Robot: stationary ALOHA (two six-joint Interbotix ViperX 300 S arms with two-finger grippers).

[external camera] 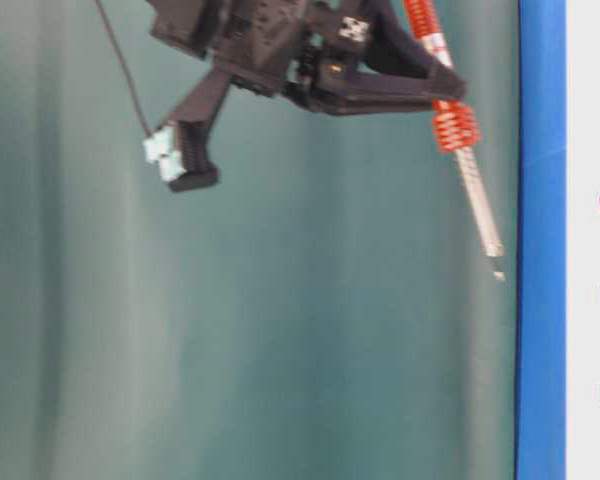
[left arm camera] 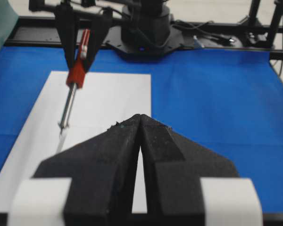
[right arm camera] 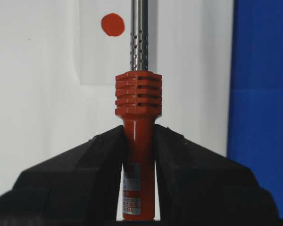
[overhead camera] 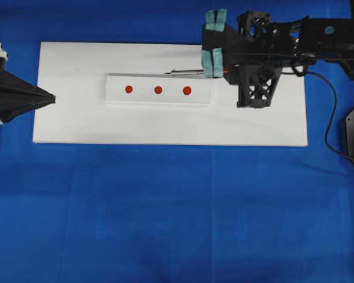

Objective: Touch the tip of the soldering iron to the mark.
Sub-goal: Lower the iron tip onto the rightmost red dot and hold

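Observation:
My right gripper [overhead camera: 223, 71] [right arm camera: 138, 141] is shut on the red-orange handle of the soldering iron [right arm camera: 138, 103] [external camera: 458, 125]. Its silver shaft [overhead camera: 186, 72] points left along the far edge of a white strip [overhead camera: 159, 97]. That strip carries three red marks [overhead camera: 128, 89] [overhead camera: 158, 89] [overhead camera: 187, 90]. The tip [overhead camera: 167, 73] [external camera: 497, 272] [left arm camera: 62, 129] hangs above the board, apart from it, behind the gap between the middle and right marks. In the right wrist view one mark [right arm camera: 112, 24] lies left of the shaft. My left gripper [overhead camera: 52, 99] [left arm camera: 139, 117] is shut and empty at the board's left edge.
The white board [overhead camera: 65, 118] lies on a blue cloth [overhead camera: 165, 206]. The iron's black cord [overhead camera: 327, 118] trails off to the right past the board's right edge. The right arm's base [left arm camera: 146, 28] stands beyond the board's far end in the left wrist view.

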